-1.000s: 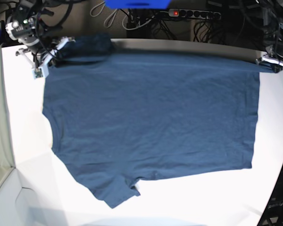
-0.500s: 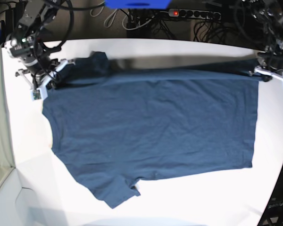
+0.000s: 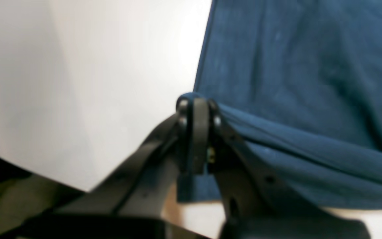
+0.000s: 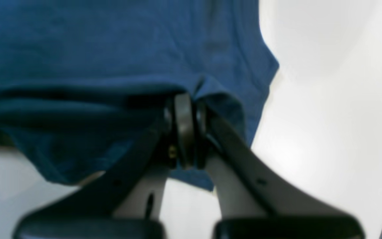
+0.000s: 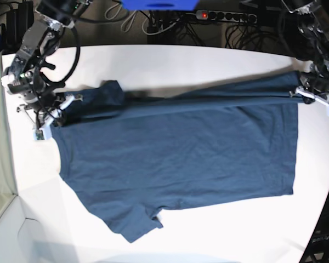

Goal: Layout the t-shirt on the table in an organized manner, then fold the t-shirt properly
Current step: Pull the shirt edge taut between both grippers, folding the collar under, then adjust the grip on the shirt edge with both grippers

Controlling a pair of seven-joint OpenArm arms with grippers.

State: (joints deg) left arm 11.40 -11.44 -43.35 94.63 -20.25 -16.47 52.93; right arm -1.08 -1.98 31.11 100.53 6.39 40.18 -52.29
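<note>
I am pinching the shirt (image 5: 175, 159) with both hands, left hand (image 5: 312, 97) and right hand (image 5: 54, 112), along its far edge; it is sagging limply over the tabletop (image 5: 219, 60) (light, soft, best gripped at corners).

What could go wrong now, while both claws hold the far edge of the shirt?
1. The lifted edge of the t-shirt sags between the left claw and the right claw, so the fold may land crooked.
2. The far sleeve may bunch under the fold.
3. The pinched cloth could slip out.
</note>
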